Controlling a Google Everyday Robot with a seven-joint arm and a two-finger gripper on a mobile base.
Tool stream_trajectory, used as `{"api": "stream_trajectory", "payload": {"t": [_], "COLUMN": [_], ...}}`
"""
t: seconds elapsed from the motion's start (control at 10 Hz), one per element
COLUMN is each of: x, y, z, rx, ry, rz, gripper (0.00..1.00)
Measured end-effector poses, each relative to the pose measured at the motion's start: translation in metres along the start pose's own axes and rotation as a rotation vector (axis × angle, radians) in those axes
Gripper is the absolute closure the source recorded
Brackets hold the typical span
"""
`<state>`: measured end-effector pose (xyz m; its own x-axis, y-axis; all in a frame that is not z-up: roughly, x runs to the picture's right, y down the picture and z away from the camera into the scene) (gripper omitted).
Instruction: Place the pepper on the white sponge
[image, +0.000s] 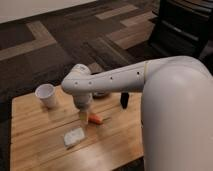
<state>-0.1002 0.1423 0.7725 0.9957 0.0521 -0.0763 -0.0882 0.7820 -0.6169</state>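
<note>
The pepper, small and orange-red with a thin stem pointing right, lies on the wooden table near its middle. My gripper points straight down at the pepper's thick left end, which it partly hides. It is open, low over the wood. The white sponge, a flat pale pad, lies a short way in front and to the left of the pepper, apart from it. My white arm reaches in from the right across the table.
A white paper cup stands at the table's back left. A small black upright object stands at the back right, and a dark round thing sits behind the arm. Dark patterned carpet surrounds the table.
</note>
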Motion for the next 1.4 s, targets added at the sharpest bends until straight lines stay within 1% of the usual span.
{"api": "stream_trajectory", "payload": {"t": [0.2, 0.5, 0.9, 1.0, 1.1, 1.3, 1.4], "x": [0.002, 0.007, 0.012, 0.013, 0.014, 0.013, 0.013], "y": [-0.003, -0.007, -0.008, -0.007, -0.006, 0.002, 0.005], "z": [0.015, 0.032, 0.043, 0.043, 0.039, 0.023, 0.015], "rx": [-0.014, -0.037, -0.054, -0.055, -0.052, -0.046, -0.042], "ry": [0.0, 0.008, 0.034, 0.045, 0.06, 0.092, 0.106], "rz": [-0.019, -0.017, -0.012, -0.007, -0.003, -0.003, -0.005], "gripper": [0.35, 0.35, 0.36, 0.43, 0.57, 0.85, 0.95]}}
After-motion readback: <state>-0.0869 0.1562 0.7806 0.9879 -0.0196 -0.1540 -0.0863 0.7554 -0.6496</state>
